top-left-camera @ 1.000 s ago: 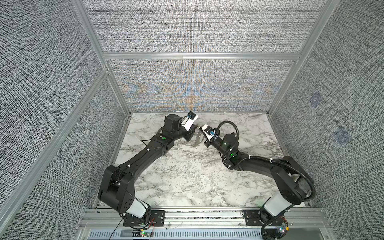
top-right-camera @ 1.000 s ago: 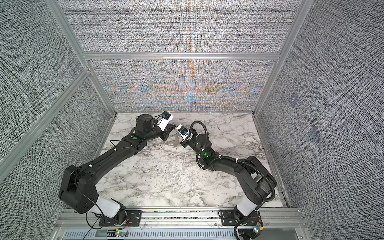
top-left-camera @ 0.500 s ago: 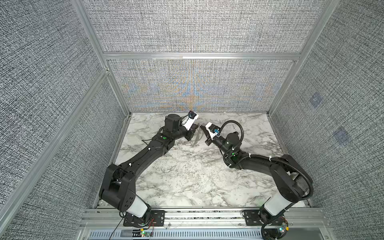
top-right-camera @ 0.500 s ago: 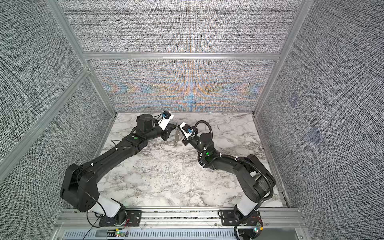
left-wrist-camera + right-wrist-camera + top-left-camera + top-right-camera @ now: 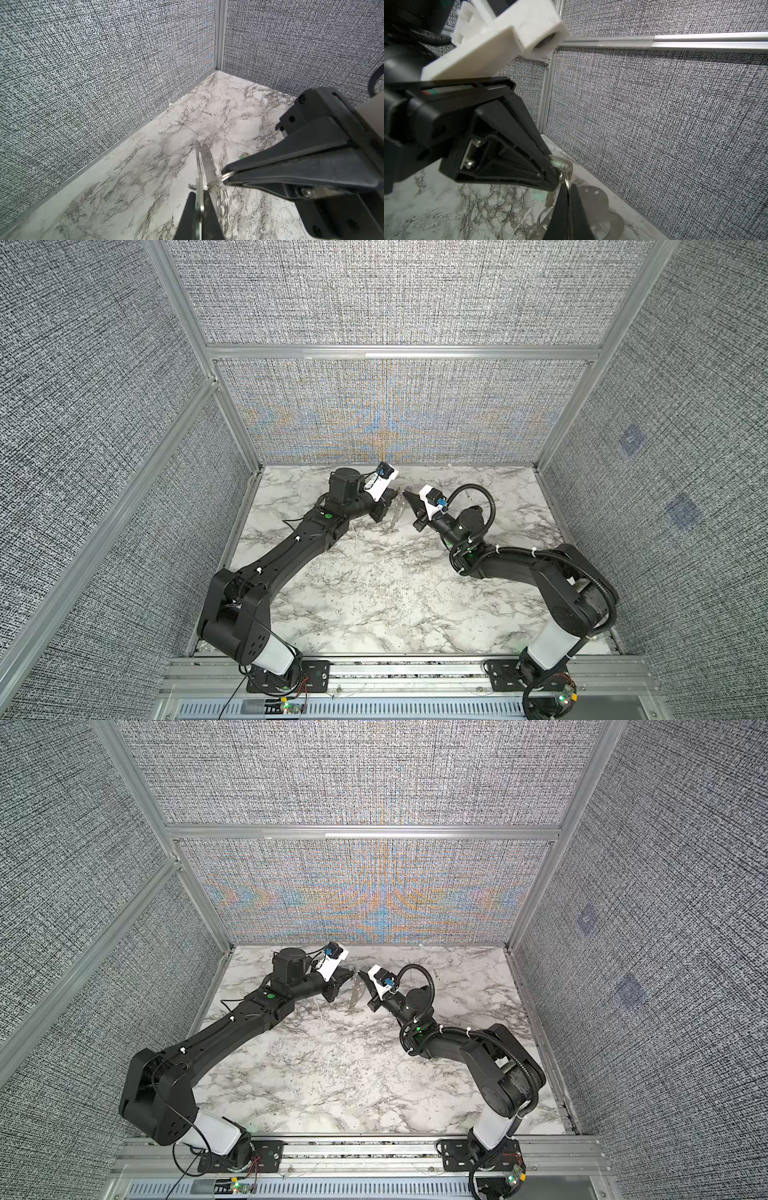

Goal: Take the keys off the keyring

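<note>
Right gripper (image 5: 223,179) has pivoted slightly, pinched shut on small wire ring (image 5: 217,204) beside keyring (image 5: 205,164); left gripper (image 5: 199,194), closed, clamps keyring's edge.

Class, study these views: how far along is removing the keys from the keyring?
Done: unclear; a green blur on the table may be a freed tag. In hand: the left gripper is shut on the keyring, and the right gripper pinches one of its wire rings. Left: a key hangs at the grippers' tips, not yet freed.
</note>
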You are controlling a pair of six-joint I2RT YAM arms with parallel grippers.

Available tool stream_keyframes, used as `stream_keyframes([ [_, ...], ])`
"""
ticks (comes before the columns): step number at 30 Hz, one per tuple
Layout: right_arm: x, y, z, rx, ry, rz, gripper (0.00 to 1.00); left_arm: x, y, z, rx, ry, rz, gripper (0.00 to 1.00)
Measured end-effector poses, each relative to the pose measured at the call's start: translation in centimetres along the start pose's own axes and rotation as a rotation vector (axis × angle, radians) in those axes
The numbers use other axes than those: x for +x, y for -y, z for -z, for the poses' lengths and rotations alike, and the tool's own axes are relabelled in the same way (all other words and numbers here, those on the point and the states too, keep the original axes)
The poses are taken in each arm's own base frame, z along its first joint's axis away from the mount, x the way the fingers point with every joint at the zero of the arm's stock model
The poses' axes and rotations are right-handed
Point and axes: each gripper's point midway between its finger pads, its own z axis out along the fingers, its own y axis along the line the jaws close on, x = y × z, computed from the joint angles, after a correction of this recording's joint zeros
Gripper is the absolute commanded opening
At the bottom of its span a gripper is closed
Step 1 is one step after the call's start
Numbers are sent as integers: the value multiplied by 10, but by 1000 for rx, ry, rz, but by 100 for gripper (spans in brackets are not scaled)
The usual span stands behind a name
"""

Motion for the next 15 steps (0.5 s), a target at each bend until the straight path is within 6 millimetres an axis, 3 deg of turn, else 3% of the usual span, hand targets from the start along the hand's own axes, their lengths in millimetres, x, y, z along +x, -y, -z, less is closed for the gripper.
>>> stream_keyframes([
  [15,-4,-5,2,-37,17,-15,0,-4,2,7,-3,9,-15,0],
])
